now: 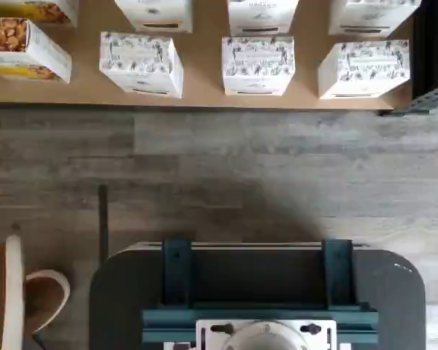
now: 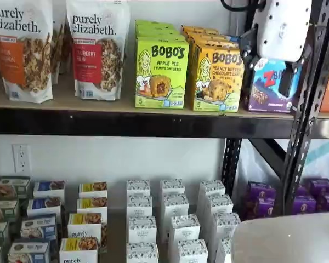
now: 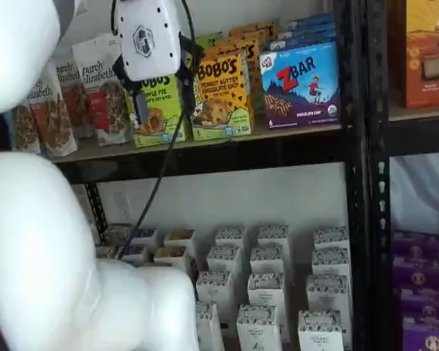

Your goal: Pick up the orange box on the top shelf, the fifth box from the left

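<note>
White arm link (image 3: 29, 241) bulking large in the near foreground, wrist raised to top-shelf height. Black fingers (image 3: 138, 102) hanging below a white body, set wide apart with a plain gap between them, holding nothing; same wide stance in both shelf views (image 2: 288, 79).

Outward from the fingers: orange box (image 3: 221, 95) standing upright on the top shelf (image 3: 205, 153), printed face toward the front, more cartons of the same kind lined up behind it toward the far wall. Flanked on its left by the lime-green box (image 2: 160, 74), just beside it, and on its right by the purple-blue ZBar box (image 2: 271, 82).

Key relation: fingers seen left of the orange box (image 2: 216, 79) in one shelf view and right of it in the other, overlapping a different neighbour each time. Judged from that disagreement: fingers well nearer than the shelf front and roughly in line with the target, not touching any carton. Target therefore lying farther in, with little sideways offset.

Tallest dimension of the box vertical, width running left to right along the black front rail (image 2: 126, 123). Coming move judged as a straight reach toward the far side, one finger going into the slim gap on each flank. Wrist view downward onto lower-shelf cartons and floor only; target absent from it.
</note>
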